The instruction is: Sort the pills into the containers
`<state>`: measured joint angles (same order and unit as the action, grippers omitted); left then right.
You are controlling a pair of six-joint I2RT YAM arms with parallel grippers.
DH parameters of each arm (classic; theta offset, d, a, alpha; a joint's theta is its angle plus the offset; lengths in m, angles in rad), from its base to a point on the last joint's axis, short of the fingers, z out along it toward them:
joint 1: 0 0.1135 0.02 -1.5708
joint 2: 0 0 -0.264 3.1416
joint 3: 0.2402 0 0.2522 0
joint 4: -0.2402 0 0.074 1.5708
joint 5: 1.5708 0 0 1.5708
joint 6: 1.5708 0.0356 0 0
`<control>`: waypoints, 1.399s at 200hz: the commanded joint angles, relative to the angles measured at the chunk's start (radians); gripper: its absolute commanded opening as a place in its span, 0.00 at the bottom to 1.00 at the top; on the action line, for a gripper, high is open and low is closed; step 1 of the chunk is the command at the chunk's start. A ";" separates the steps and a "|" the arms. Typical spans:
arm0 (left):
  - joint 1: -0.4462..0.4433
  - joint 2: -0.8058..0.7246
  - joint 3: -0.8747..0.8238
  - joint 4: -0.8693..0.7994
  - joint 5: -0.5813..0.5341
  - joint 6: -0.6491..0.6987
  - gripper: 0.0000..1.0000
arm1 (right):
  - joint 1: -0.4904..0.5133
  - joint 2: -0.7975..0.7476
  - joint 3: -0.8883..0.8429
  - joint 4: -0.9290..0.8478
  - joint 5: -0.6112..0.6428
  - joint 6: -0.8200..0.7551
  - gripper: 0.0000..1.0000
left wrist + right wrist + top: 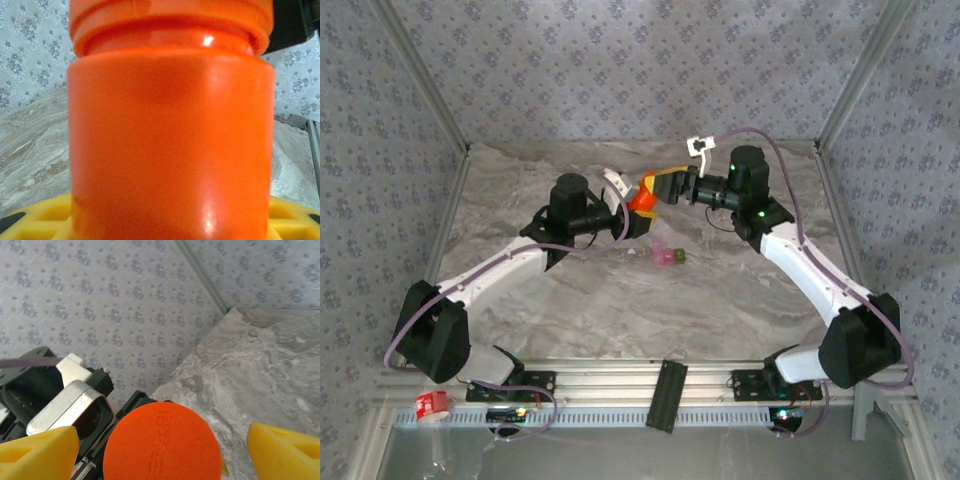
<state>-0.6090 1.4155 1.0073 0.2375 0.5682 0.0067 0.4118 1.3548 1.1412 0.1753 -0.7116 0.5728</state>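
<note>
A marbled counter point(620, 310) is stretching beneath two arms that are meeting at an orange bottle point(642, 200). The yellow left fingers point(40, 220) are pinching the bottle's body. The right fingers point(35, 450) are standing spread on either side of the bottle's cap point(162, 445), clear of it. The containers point(667, 255), a joined pink and green pair, are lying on the counter just in front of the bottle, nearer the arm bases.

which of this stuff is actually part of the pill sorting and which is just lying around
Job in hand:
- joined pair of boxy compartments, translucent pink and olive-green
- bright orange cylindrical plastic bottle, held by the left gripper; right gripper open around its cap

Lying about:
- flat black strip on the front rail
- small red-and-white item, near left corner, unidentifiable
</note>
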 commanded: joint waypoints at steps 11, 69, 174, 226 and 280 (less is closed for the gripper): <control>-0.006 -0.023 0.036 0.035 0.025 0.008 0.00 | 0.005 -0.091 0.009 -0.130 0.267 0.199 0.89; -0.006 -0.016 0.042 0.033 0.027 0.005 0.00 | 0.098 -0.067 0.159 -0.364 0.430 0.244 0.89; -0.008 -0.011 0.048 0.037 0.030 0.004 0.00 | 0.172 0.003 0.194 -0.392 0.455 0.218 0.73; -0.008 -0.007 0.048 0.040 0.030 0.003 0.00 | 0.163 -0.006 0.174 -0.379 0.436 0.172 0.39; -0.009 -0.013 0.023 0.051 0.032 0.008 0.00 | 0.017 -0.054 0.065 -0.095 0.162 -0.098 0.32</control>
<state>-0.6121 1.4158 1.0206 0.2344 0.5644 0.0067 0.5156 1.3445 1.2724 -0.1146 -0.4164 0.6598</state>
